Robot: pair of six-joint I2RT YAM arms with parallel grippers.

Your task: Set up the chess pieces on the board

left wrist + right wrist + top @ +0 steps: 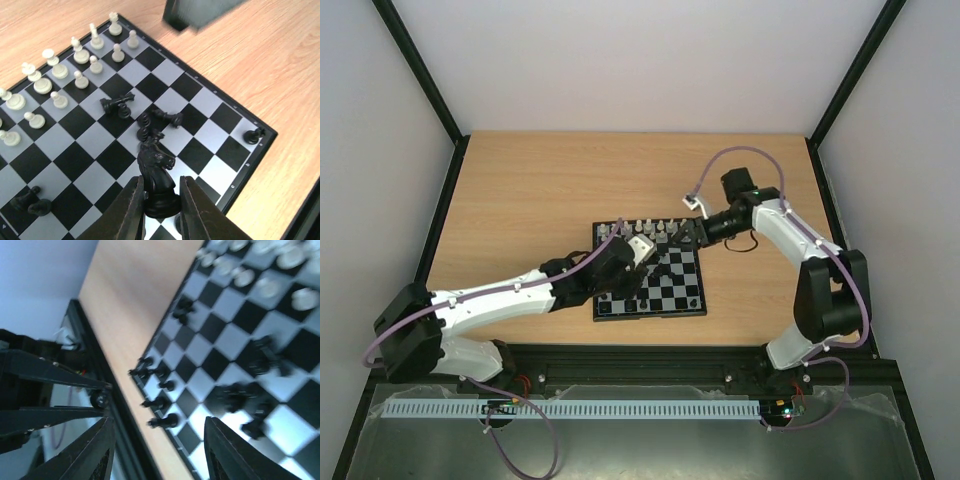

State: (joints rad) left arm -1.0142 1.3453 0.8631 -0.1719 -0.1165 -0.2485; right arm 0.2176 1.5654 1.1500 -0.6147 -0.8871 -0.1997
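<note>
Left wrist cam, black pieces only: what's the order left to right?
Order: pair of black pieces at lower left → toppled black piece → black knight, upright in the left gripper → lone black piece standing at the right corner.

Left arm (495, 300): white shell, black joints.
Right arm (792, 232): same white-and-black build.
Cables (740, 151): lilac, along both arms.
Tool fingers (125, 215): dark, tapered.

no legible text, no labels, no numbers
</note>
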